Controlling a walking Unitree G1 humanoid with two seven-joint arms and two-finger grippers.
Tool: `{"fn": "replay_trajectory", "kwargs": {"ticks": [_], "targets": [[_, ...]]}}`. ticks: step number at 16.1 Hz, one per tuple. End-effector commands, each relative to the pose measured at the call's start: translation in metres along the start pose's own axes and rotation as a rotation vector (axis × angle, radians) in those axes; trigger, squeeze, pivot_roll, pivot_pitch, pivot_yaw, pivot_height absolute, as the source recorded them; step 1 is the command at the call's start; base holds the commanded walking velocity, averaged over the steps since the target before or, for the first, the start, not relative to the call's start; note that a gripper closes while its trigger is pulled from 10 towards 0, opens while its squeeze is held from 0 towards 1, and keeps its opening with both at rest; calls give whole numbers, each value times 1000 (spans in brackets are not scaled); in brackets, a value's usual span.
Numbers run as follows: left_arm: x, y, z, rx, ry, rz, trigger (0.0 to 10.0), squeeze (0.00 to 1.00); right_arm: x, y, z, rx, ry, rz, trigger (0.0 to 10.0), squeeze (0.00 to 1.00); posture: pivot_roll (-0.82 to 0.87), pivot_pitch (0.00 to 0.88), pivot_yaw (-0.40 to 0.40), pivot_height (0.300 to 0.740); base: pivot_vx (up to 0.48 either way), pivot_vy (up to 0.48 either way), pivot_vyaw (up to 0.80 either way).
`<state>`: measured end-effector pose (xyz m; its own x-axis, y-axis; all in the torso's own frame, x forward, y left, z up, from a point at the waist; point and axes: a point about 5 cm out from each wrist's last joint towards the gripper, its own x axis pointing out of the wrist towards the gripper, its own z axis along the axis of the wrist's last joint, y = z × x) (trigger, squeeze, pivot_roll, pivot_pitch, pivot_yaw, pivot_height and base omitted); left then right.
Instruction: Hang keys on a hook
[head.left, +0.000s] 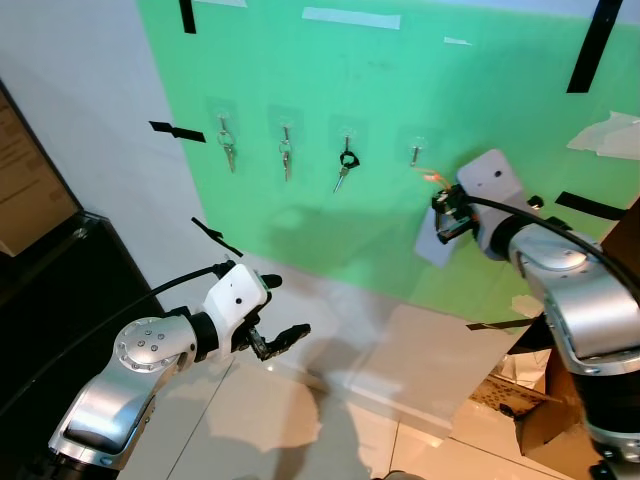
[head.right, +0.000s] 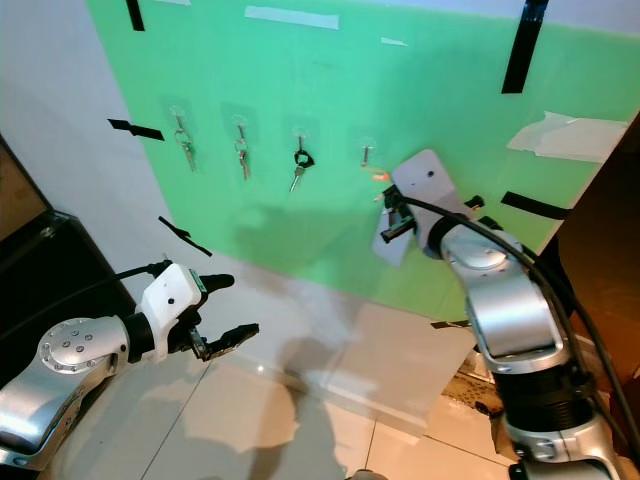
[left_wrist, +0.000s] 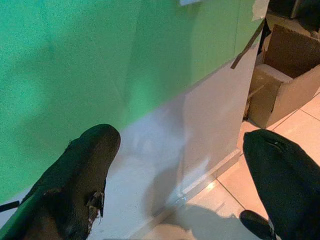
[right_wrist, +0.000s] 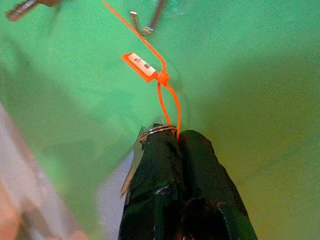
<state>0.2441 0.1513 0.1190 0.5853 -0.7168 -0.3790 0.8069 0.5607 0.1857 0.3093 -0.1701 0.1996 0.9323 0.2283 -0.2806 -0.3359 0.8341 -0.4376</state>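
Note:
A green board (head.left: 400, 90) on the wall carries a row of small hooks. Key sets hang on three of them: one (head.left: 228, 146), a second (head.left: 286, 156) and a black-headed set (head.left: 345, 168). The fourth hook (head.left: 416, 152) at the right end is bare. Just below and right of it, my right gripper (head.left: 442, 208) is shut on a key ring (right_wrist: 157, 131) with an orange loop and tag (right_wrist: 145, 66). In the right wrist view the loop reaches up towards the bare hook (right_wrist: 145, 22). Lower left, my left gripper (head.left: 287, 306) is open and holds nothing, facing the wall's white base.
A black cabinet (head.left: 50, 290) stands at the left. Cardboard boxes (head.left: 540, 425) sit on the floor at the lower right, beside my right arm. Strips of black tape (head.left: 176, 131) dot the board. Pale floor tiles (head.left: 260, 420) lie below.

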Motion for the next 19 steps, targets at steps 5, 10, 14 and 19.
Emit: {"fn": "replay_trajectory", "kwargs": {"ticks": [5,10,14,19], "targets": [[-2,1,3,11,2,2,10000,0,-3,2,14,3,-83,-6,10000,0,-43,0,21,740,0,0,0],[0,6,5,29,-18,32,10000,0,-10,20,28,32,-180,110,10000,0,-42,0,24,740,0,0,0],[2,8,6,21,-27,31,10000,0,-14,37,30,269,-199,262,10000,0,-46,0,31,740,0,0,0],[0,7,4,19,-23,27,10000,0,-12,40,32,477,-171,283,10000,0,-41,0,26,740,0,0,0]]}}
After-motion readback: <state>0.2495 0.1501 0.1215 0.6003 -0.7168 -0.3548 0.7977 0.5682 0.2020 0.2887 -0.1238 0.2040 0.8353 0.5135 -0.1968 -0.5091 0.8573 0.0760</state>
